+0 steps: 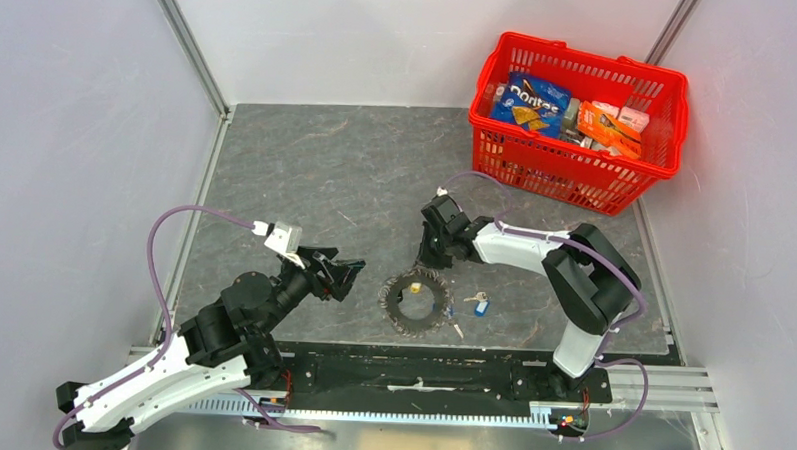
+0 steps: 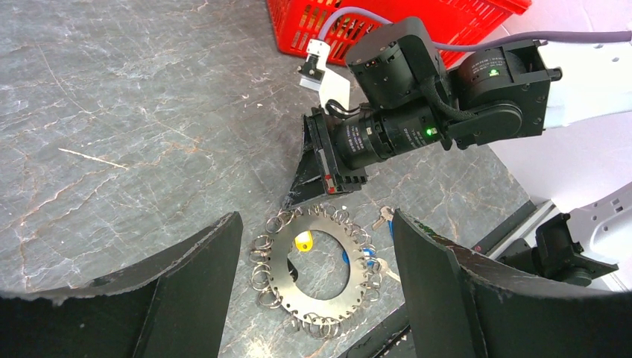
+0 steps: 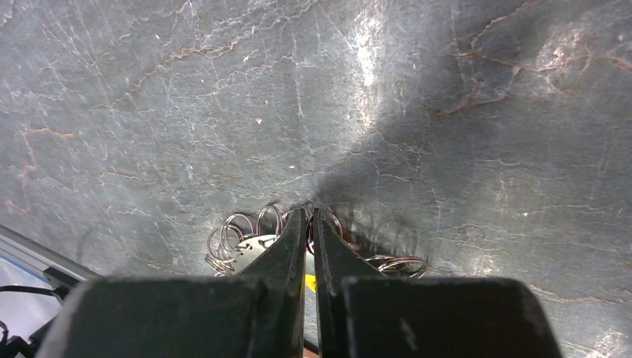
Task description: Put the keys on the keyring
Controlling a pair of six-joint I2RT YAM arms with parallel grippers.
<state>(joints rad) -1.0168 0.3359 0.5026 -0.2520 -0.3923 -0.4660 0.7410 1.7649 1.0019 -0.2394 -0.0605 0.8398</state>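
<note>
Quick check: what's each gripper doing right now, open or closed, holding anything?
Left gripper: open, holding nothing.
Right gripper: shut, tips at the keyring edge; whether it pinches a ring cannot be told.

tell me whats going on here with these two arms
Two robot arms are working over a keyring that lies flat on the table. The right hand is shut, its tips down at the ring's far rim; whether it pinches one of the small loops there is not clear. The left hand hovers open just left of the ring, holding nothing. The keys, with blue tags, lie loose on the table to the right of the ring, not yet picked up.
</note>
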